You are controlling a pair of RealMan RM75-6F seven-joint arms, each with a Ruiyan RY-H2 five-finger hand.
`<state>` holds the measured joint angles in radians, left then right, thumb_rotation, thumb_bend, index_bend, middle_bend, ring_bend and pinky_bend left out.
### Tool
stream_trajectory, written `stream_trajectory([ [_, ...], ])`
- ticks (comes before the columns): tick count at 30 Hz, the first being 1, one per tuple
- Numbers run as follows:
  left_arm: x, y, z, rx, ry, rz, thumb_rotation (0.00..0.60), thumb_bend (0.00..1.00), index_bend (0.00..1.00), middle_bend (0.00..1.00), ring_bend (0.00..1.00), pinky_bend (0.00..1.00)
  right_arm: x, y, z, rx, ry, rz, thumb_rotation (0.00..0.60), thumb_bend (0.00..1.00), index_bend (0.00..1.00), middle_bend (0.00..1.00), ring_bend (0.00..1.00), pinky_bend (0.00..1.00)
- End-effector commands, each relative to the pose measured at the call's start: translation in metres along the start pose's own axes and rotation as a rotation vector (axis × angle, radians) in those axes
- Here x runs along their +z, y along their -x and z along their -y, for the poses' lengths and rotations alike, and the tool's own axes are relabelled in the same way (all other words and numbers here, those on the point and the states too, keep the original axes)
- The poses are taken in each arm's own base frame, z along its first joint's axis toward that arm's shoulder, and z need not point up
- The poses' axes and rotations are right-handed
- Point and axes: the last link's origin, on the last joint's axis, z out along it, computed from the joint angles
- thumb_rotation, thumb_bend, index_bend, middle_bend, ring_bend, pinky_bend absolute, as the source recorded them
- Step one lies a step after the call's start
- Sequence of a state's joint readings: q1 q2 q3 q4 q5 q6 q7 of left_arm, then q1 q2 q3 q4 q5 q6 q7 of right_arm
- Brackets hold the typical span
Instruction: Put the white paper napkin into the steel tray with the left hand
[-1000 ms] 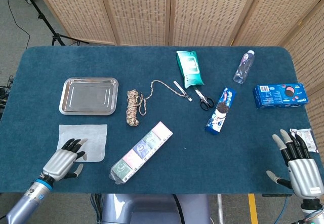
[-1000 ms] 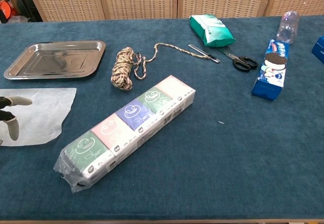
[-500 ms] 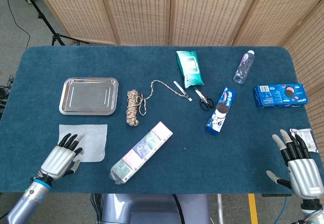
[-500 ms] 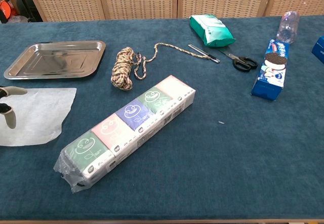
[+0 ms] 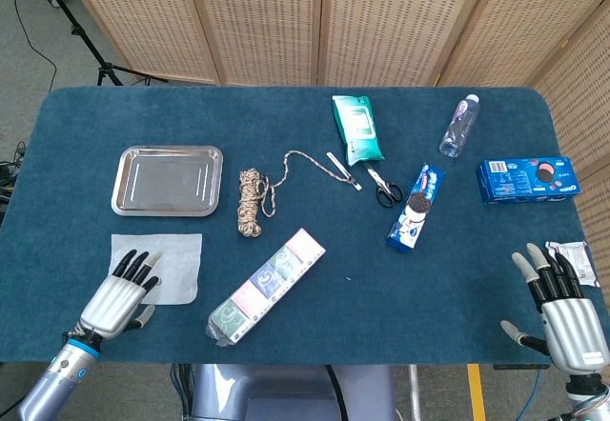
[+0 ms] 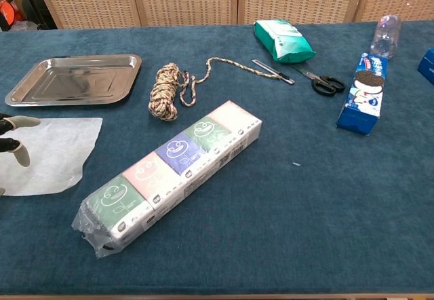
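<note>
The flat white paper napkin (image 5: 158, 266) is lying on the blue table cloth (image 5: 315, 335), just in front of the shiny rectangular steel tray (image 5: 168, 181). The left hand (image 5: 119, 295) is reaching over the napkin's near left corner, its fingers (image 6: 20, 153) apart and gripping nothing. The right hand (image 5: 560, 309) is hovering near the table's right edge with fingers spread.

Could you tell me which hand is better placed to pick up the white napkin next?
The left hand: its fingers already overlap the napkin, with the steel tray just beyond. The right hand sits at the table's opposite end, with a tissue multipack lying between.
</note>
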<state>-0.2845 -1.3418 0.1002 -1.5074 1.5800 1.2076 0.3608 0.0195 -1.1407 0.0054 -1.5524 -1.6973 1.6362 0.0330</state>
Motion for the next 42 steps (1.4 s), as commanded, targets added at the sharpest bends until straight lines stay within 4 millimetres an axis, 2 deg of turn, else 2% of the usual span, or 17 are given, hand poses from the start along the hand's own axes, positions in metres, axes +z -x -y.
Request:
stream_trajectory([
  [1, 0.000, 0.000, 0.000, 0.001, 0.001, 0.000, 0.459, 0.39, 0.34, 0.00, 0.00, 0.00, 0.000, 0.000, 0.000, 0.000, 0.000, -0.001, 0.600, 0.00, 0.00, 0.00, 0.00, 0.00],
  [27, 0.002, 0.015, 0.000, 0.183, 0.006, -0.017, 0.459, 0.40, 0.34, 0.00, 0.00, 0.00, 0.000, -0.001, 0.000, 0.005, -0.003, -0.010, 0.600, 0.00, 0.00, 0.00, 0.00, 0.00],
  [42, 0.002, 0.022, 0.000, 0.231, 0.008, -0.021, 0.459, 0.40, 0.34, 0.00, 0.00, 0.00, -0.001, -0.001, 0.000, 0.008, -0.003, -0.015, 0.600, 0.00, 0.00, 0.00, 0.00, 0.00],
])
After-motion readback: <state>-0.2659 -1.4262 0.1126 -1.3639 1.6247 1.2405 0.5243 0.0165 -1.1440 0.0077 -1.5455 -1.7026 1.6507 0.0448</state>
